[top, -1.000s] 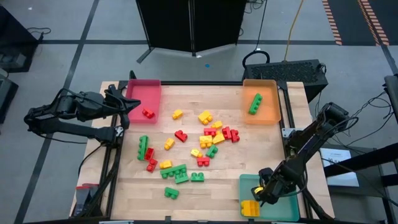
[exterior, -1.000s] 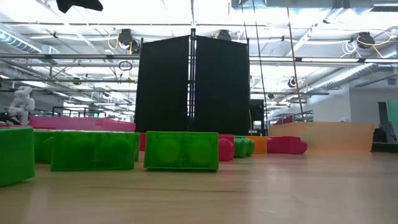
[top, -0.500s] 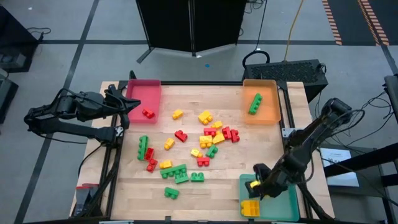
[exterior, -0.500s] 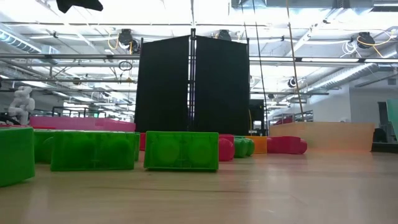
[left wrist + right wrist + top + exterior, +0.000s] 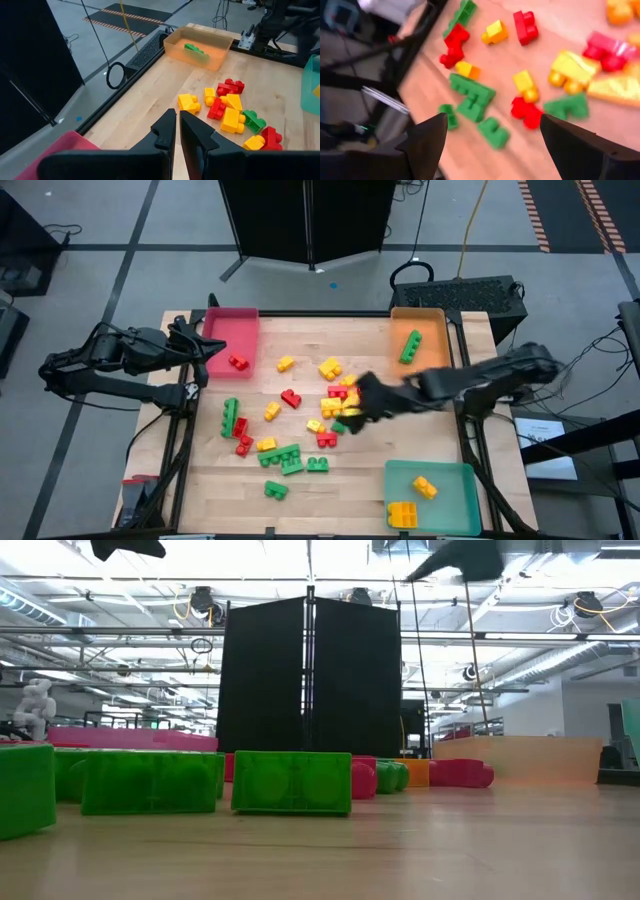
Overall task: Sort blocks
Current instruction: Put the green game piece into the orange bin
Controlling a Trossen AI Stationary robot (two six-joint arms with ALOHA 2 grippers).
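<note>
Red, yellow and green blocks (image 5: 335, 402) lie scattered on the middle of the wooden table (image 5: 420, 435). My right gripper (image 5: 353, 408) hangs open and empty above the right part of this cluster. Its wrist view (image 5: 494, 120) shows green, red and yellow blocks (image 5: 472, 95) below the spread fingers. My left gripper (image 5: 205, 346) waits shut and empty at the table's left edge beside the pink tray (image 5: 222, 326). Its shut fingers (image 5: 176, 131) point across the table toward the cluster (image 5: 227, 102).
The pink tray holds a red block (image 5: 238, 362). The orange tray (image 5: 432, 365) at the far right holds a green block (image 5: 410, 347). The teal tray (image 5: 452, 505) at the near right holds yellow blocks (image 5: 424, 487). Green blocks (image 5: 290, 782) stand close in the low view.
My right gripper has swung from over the teal tray toward the table's middle, going left and far, and now hangs over the block cluster. A yellow block lies in the teal tray where the gripper was.
</note>
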